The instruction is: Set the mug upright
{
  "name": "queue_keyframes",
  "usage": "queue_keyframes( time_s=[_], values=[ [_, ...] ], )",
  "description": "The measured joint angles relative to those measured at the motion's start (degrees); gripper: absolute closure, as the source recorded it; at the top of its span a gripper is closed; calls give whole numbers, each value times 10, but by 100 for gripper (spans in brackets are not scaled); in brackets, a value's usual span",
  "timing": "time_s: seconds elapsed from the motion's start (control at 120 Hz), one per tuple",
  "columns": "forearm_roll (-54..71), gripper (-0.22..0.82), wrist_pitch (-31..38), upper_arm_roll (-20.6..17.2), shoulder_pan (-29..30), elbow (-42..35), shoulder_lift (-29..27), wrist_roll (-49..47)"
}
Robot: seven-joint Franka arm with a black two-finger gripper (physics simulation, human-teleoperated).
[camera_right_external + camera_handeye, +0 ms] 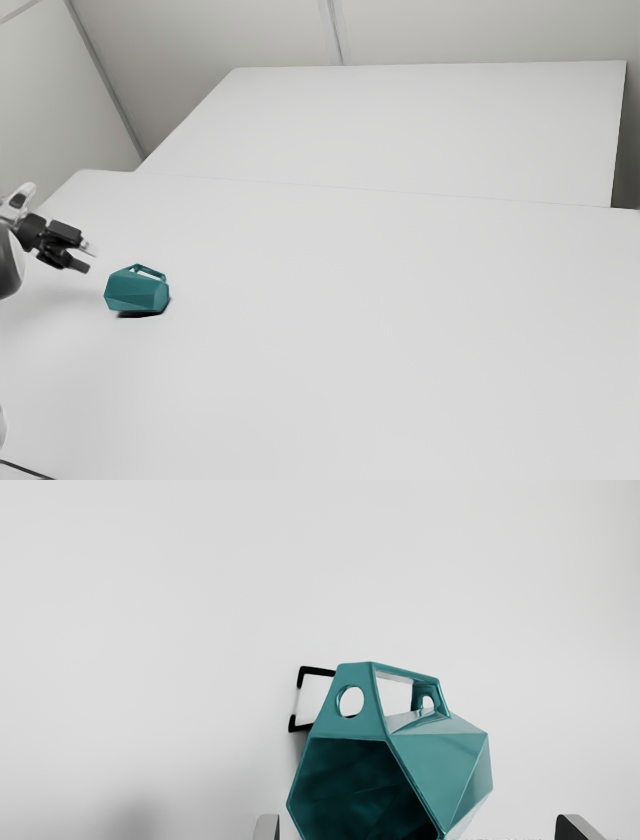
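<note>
Mug (pixel 136 291) on its side on the table (pixel 380 330), at the exterior view's left, near the gripper (pixel 90 259). Jaws wide apart, holding nothing. Righting apparently not begun; grasp, turn and set-down remain.

- The white, jointed robot arm (pixel 10 212) is partly cut off at the exterior view's left edge.
- The black two-finger gripper (pixel 87 258) is carried at the arm's end, tilted, and is pointed toward the exterior view's right and somewhat downward.
- The slim grey-and-black fingers (pixel 266 828) are held wide apart, their tips seen at the wrist view's bottom edge.
</note>
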Motion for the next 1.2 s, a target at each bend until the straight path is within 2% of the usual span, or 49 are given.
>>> queue_keyframes(
  time_s=[0.192, 0.525, 1.2],
  values=[
    [-11, 0, -15, -11, -4, -27, -13, 5],
    [-16, 0, -5, -34, -9, -51, -2, 6],
    [-20, 0, 30, -46, -42, -114, -41, -3]
  ],
)
